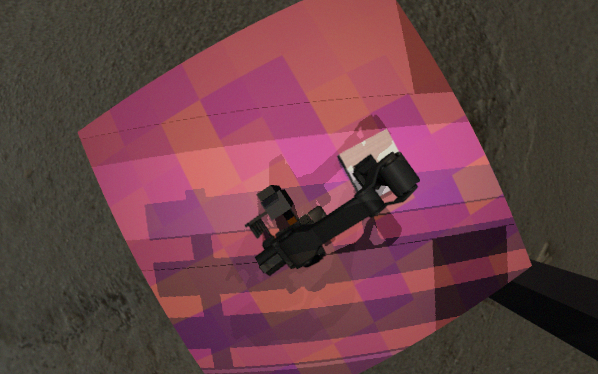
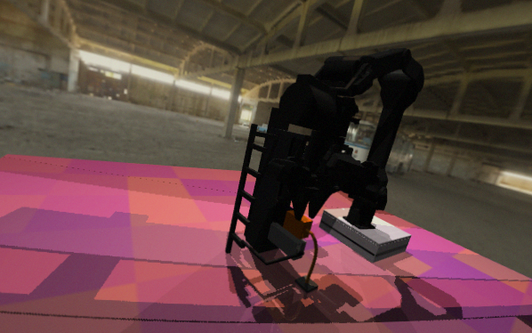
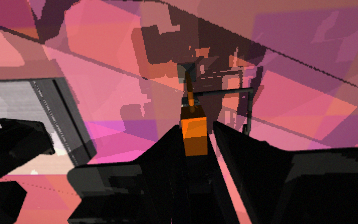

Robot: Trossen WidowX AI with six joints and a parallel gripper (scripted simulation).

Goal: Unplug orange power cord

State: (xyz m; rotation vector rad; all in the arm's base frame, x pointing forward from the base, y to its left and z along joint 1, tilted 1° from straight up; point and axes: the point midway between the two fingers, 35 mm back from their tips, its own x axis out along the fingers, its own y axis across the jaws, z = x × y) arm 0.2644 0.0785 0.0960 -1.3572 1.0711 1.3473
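From above, the arm [image 1: 339, 222] [image 2: 390, 125] hides part of the white base plate [image 1: 367, 146] [image 2: 389, 236] [image 3: 45, 107]. In the wrist view, the picture's left edge cuts off that plate.

The orange plug [image 1: 292, 220] [image 2: 297, 223] [image 3: 195, 136], boxy, sits low against the upright black power strip [image 1: 276, 201] [image 2: 259, 218] [image 3: 198, 182], well inside the tabletop's [image 1: 237, 165] [image 2: 82, 187] [image 3: 320, 95] edges. Its thin orange cord [image 2: 314, 258] [image 3: 190, 90] curves down to a small dark block [image 2: 306, 284] [image 3: 186, 71].
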